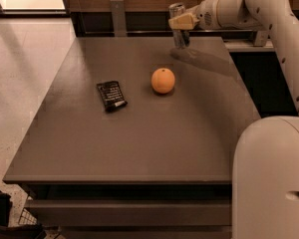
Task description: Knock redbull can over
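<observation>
The redbull can (179,34), slim and silver-grey, is held tilted in the air near the far edge of the dark table (139,143), right of centre. My gripper (182,21) reaches in from the right and sits against the can's upper half, covering part of it. The arm (229,9) stretches across the back right corner of the table.
An orange (163,80) lies in the middle of the table, in front of the can. A flat black snack packet (111,95) lies left of the orange. A wooden wall and a ledge (244,44) run behind the table. My white base (274,178) fills the lower right.
</observation>
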Tool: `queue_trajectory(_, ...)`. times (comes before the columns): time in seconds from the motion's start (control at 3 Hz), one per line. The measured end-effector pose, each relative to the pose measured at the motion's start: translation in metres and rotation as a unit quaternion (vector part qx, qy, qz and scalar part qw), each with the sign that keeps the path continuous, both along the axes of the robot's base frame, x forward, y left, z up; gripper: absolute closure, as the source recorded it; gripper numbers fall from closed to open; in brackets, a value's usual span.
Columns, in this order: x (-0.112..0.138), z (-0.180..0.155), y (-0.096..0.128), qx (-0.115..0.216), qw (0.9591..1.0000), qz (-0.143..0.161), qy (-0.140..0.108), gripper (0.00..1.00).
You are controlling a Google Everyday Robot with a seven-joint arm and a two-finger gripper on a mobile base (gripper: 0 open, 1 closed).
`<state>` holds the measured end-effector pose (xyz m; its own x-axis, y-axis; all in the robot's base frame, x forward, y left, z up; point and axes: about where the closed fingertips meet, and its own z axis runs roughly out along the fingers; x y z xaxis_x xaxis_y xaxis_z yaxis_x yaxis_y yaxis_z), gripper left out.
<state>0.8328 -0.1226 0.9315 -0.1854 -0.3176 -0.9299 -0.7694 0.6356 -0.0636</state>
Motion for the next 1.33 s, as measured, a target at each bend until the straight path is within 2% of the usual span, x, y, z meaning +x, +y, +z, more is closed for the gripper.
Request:
queue_trajectory(0.33,-0.010,0.005,0.000,-0.043,0.9988,0.013,0.017,1.00)
queue_trajectory(0.67,-0.019,0.001,0.002,-0.096,0.9942,0.023,0.043,1.00)
queue_trajectory(1.33,-0.026,-0.012,-0.002,-0.188,0.9782,0.014,0.087,1.00)
